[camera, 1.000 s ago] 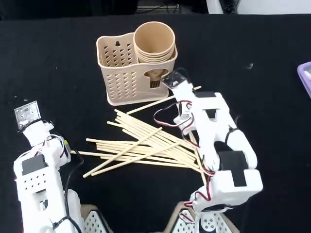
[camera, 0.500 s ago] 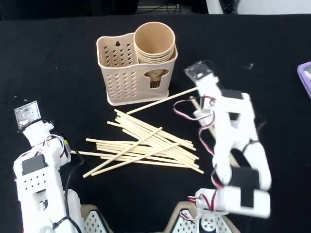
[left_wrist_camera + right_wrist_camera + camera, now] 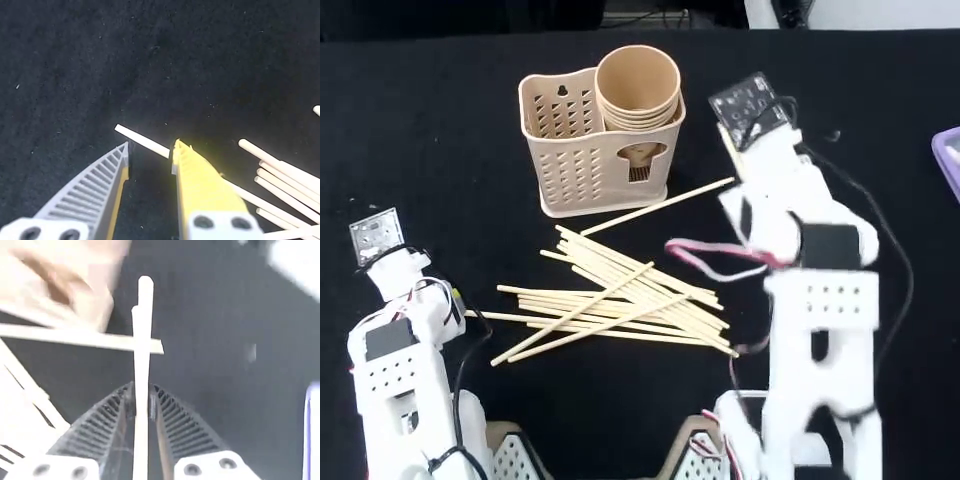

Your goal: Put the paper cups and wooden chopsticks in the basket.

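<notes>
Black cloth (image 3: 440, 120) covered the table. Two chopsticks were clamped in the right gripper (image 3: 142, 390), whose jaws were closed tight on their shafts, with a good length jutting ahead. They looked light, stiff and smooth, so they would likely swivel or slide in so narrow a pinch. A hold nearer the middle would steady them, though an end grip suits dropping it upright into a compartment. Under their tips a loose stick (image 3: 660, 207) lay slantwise, just near of the basket (image 3: 582, 165). The cups (image 3: 638, 85) sat nested in the basket's right compartment; being thin paper, they would crush easily. The pile (image 3: 620, 298) of remaining sticks lay crossed on the cloth, nearer the arms than the basket. At its left end the left gripper (image 3: 150, 150) hung open, its jaws either side of one stick's tip, gripping nothing.
</notes>
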